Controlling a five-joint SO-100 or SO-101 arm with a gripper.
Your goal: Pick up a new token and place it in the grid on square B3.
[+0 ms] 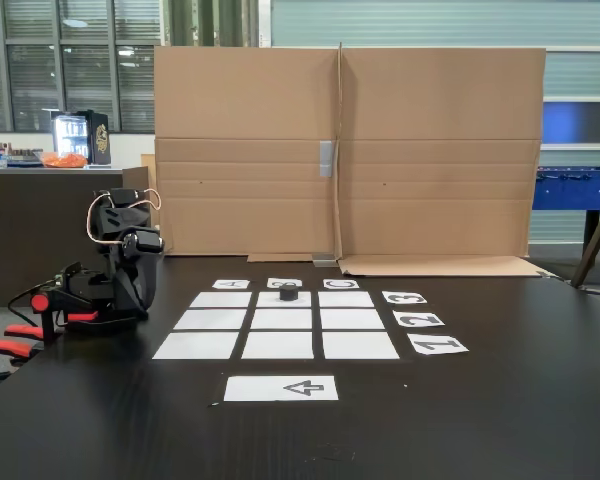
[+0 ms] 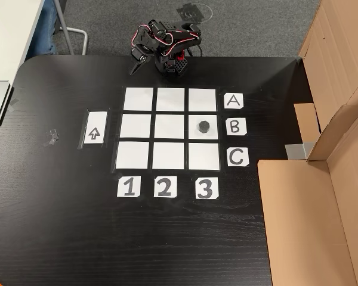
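The token point(image 2: 204, 126) sits on square B3 point(image 2: 197, 134) of the grid point(image 2: 170, 128), in the row beside the B label point(image 2: 235, 127), so the placing looks done. The arm is folded at the worktop point(image 2: 59, 226) edge, at twelve o'clock from the grid in the top-down view. Its tool point(image 2: 138, 62) points down-left; I cannot tell whether its fingers are apart or together. The likeliest trouble: an arm sweeping low across the grid could knock the token off its square or ruffle the paper.
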